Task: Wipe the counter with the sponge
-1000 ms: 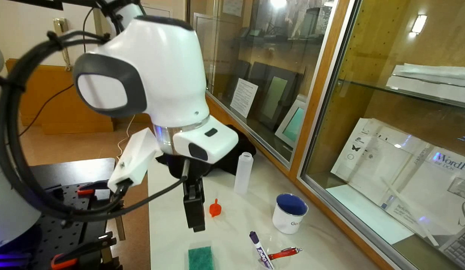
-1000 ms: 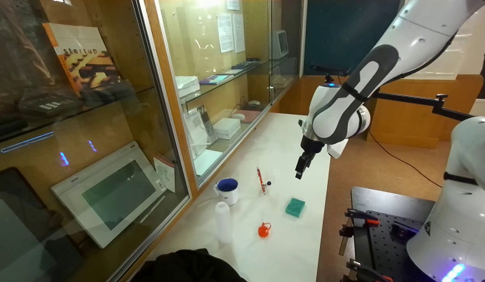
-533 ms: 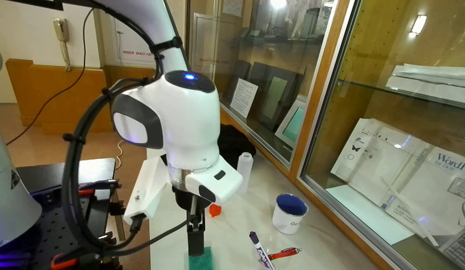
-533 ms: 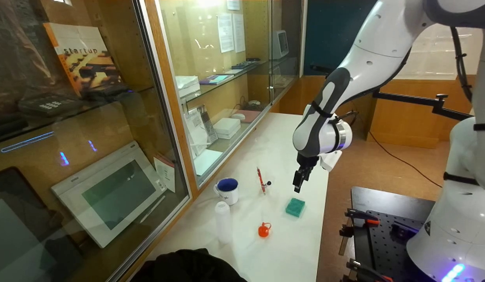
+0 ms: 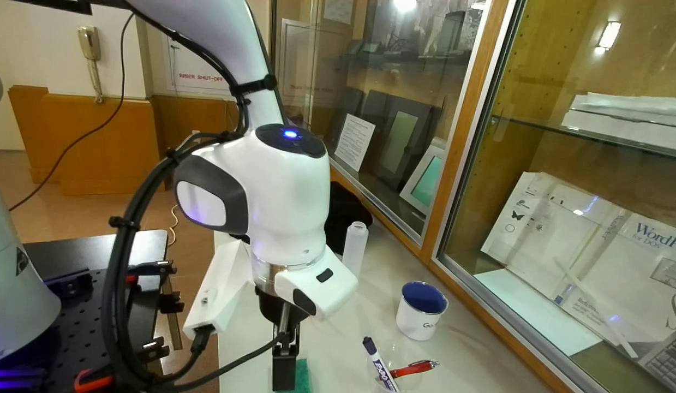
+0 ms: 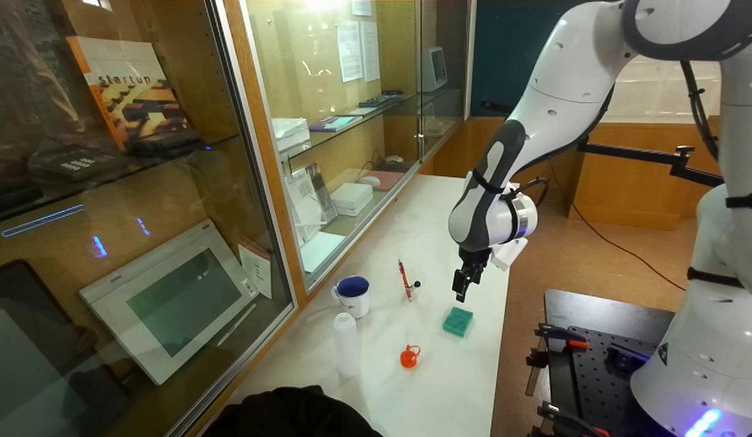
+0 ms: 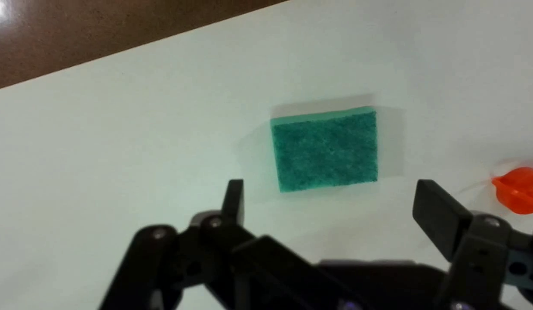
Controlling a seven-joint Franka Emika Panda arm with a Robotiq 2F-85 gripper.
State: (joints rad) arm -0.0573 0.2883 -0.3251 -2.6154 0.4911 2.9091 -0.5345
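The green sponge lies flat on the white counter. It shows in both exterior views and fully in the wrist view. In an exterior view the gripper partly covers it. The white counter also shows in the wrist view. My gripper is open and empty, pointing down above the counter, close to the sponge but apart from it. It shows in both exterior views. In the wrist view its fingertips are wide apart, one beyond each short side of the sponge, which lies slightly ahead of them.
A red cap lies near the sponge. A blue-lined mug, a white bottle, a marker and a red pen are on the counter. Black cloth lies at one end. A glass cabinet lines the back.
The arm has moved towards the sponge and come down, quickly at first and then slightly over the last half second. The sponge and other objects have not moved.
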